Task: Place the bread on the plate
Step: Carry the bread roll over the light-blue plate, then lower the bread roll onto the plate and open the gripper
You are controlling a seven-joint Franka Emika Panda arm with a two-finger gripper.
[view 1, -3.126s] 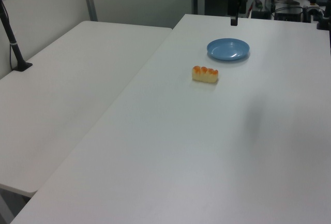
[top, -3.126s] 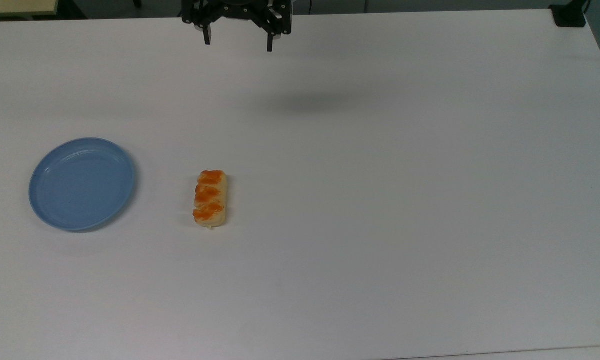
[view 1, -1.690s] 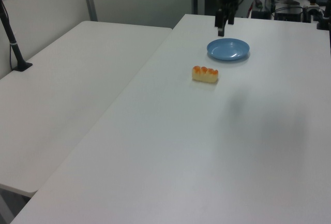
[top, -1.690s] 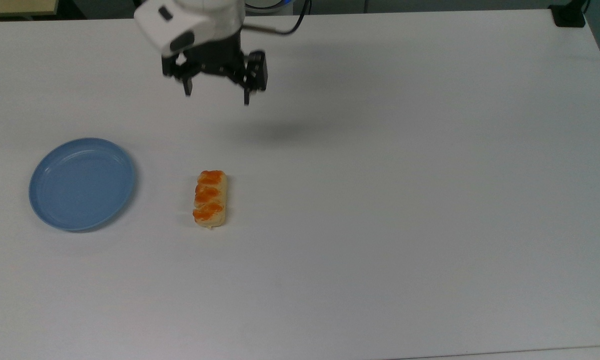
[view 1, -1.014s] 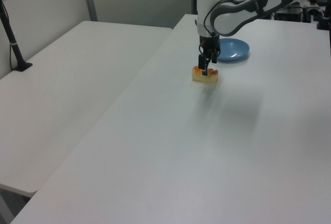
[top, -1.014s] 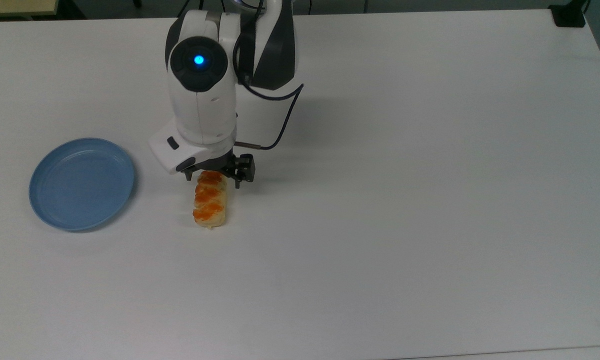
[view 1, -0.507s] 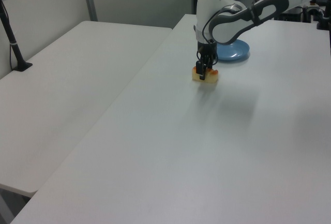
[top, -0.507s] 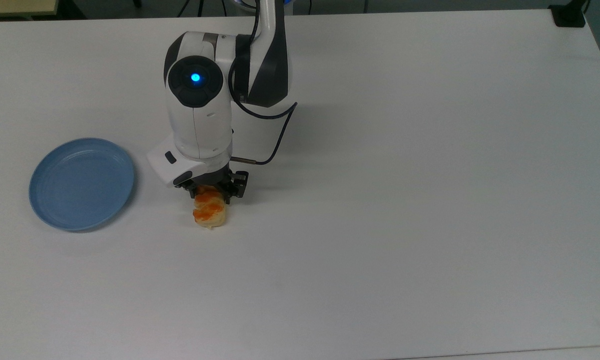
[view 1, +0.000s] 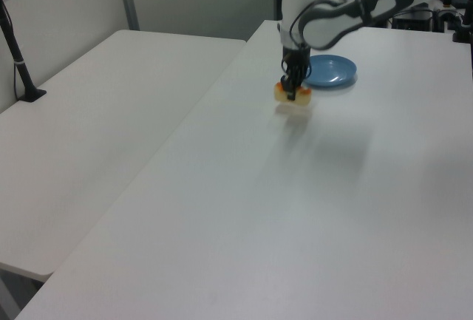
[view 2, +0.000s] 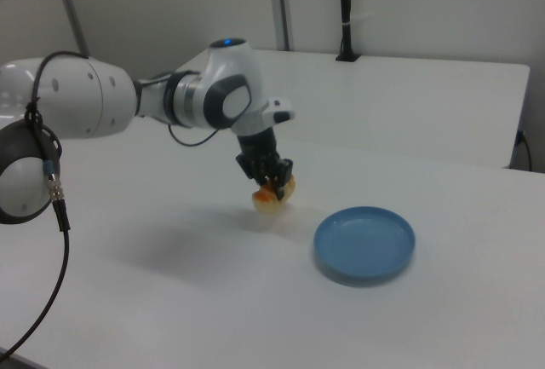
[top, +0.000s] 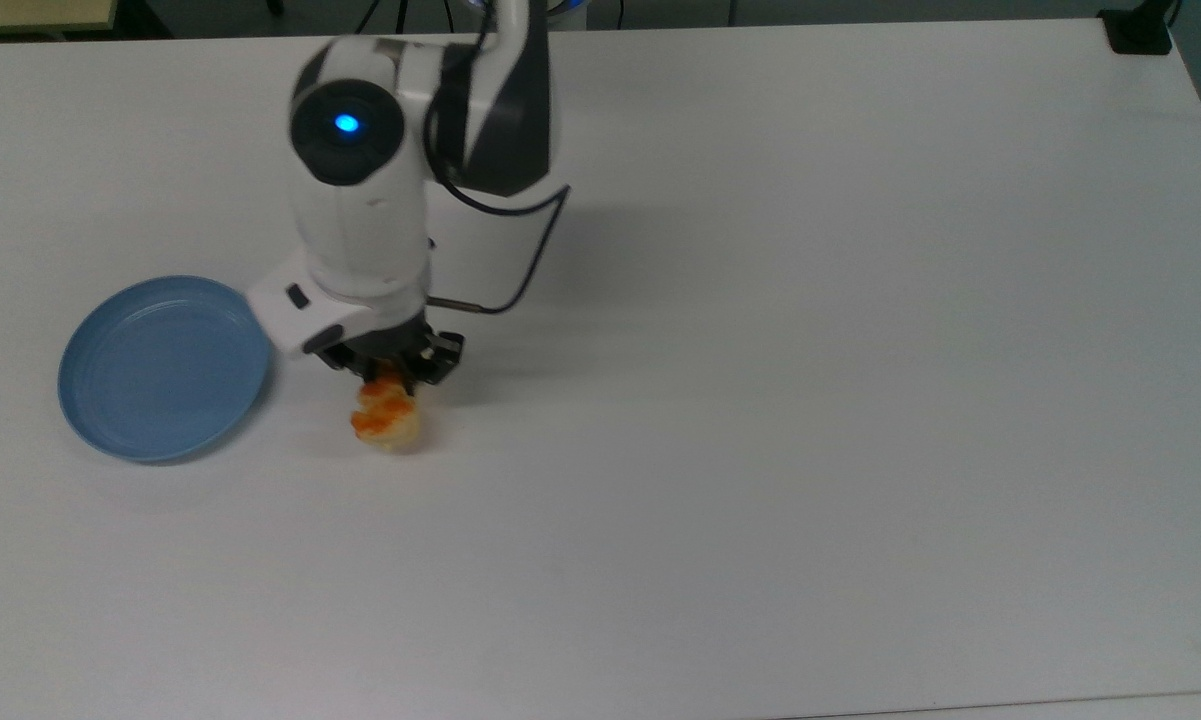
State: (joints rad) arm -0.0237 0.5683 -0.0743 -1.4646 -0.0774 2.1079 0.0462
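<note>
My gripper [top: 392, 383] [view 1: 293, 91] [view 2: 272, 183] is shut on the bread [top: 385, 420] [view 1: 293, 94] [view 2: 271, 197], a pale-yellow roll with orange-brown glazed patches. The bread hangs a little above the white table, with its shadow under it in the right view. The light-blue plate [top: 163, 368] [view 1: 327, 70] [view 2: 364, 244] lies flat and bare on the table. In the top view it is just left of the bread, a short gap away.
The white table [top: 760, 400] stretches wide to the top view's right and front. A second white table [view 1: 89, 128] adjoins it on the left view's left. A black post [view 1: 18, 61] stands clamped there, and another post [view 2: 345, 11] rises at the back in the right view.
The gripper came down over the bread and shut on it. In the last half second it lifted the bread off the table and moved it toward the plate, to the top view's left.
</note>
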